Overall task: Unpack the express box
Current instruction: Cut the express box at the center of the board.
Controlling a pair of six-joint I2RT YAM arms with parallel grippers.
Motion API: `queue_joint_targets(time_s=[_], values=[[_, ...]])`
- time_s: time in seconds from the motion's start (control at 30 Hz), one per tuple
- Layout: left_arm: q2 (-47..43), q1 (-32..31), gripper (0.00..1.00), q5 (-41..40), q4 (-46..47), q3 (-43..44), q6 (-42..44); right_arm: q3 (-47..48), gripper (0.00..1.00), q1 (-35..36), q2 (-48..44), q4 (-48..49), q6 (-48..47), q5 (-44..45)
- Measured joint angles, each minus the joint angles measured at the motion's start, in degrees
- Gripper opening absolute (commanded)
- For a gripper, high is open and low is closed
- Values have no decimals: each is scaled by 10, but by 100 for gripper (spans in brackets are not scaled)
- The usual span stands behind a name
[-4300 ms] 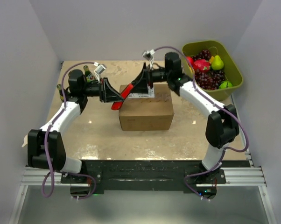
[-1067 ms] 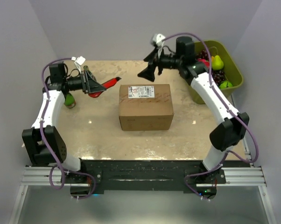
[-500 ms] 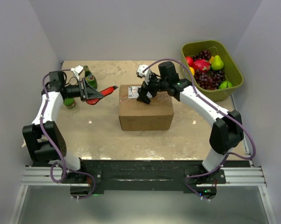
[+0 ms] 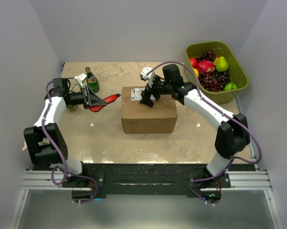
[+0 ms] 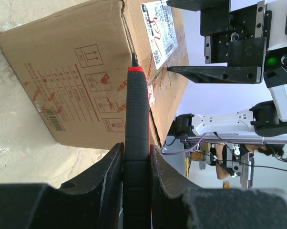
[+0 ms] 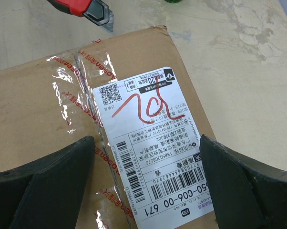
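Tabletop [image 4: 100, 138]: left claw [image 5: 135, 151] clenches cutter [image 5: 136, 109]; right claw [image 6: 146, 143] spread over express box [image 4: 150, 117]; tape seam [image 6: 86, 90] seen wrist-only.

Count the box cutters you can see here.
1: the red box cutter, clamped in the left gripper, its tip pointing at the express box. Others could be hidden inside the closed box.

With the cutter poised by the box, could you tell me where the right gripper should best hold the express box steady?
Probably from straight above, on the far flap. The express box lies flat and looks too wide for the open right gripper to straddle, so pressing down on the label, off the taped seam and clear of the cutter at its left end, seems safest.
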Motion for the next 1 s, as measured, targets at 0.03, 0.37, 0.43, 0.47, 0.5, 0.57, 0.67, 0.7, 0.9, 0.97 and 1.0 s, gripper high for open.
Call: queue_joint_targets(time_s=[0.03, 0.37, 0.43, 0.47, 0.5, 0.57, 0.67, 0.7, 0.9, 0.97, 1.0], values=[[0, 0, 0, 0, 0, -1, 0, -1, 96, 0, -1, 1, 0, 0], [0, -3, 0, 3, 2, -8, -2, -3, 97, 0, -1, 5, 0, 0], [0, -8, 0, 5, 3, -8, -2, -3, 97, 0, -1, 4, 0, 0], [0, -11, 0, 4, 3, -8, -2, -3, 97, 0, -1, 5, 0, 0], [0, -13, 0, 4, 3, -8, -3, -3, 97, 0, -1, 5, 0, 0], [0, -14, 0, 3, 3, -9, -7, -3, 97, 0, -1, 5, 0, 1], [0, -14, 0, 4, 2, -13, -10, -2, 97, 0, 0, 5, 0, 1], [0, -14, 0, 5, 2, -15, -10, -2, 97, 0, 0, 5, 0, 1], [0, -17, 0, 8, -3, -17, -10, 1, 98, 0, 3, 3, 2, 1], [-1, -18, 0, 8, -5, -17, -10, 1, 98, 0, 3, 3, 2, 1], [-2, -18, 0, 8, -5, -18, -10, 2, 98, 0, 3, 3, 2, 1]])
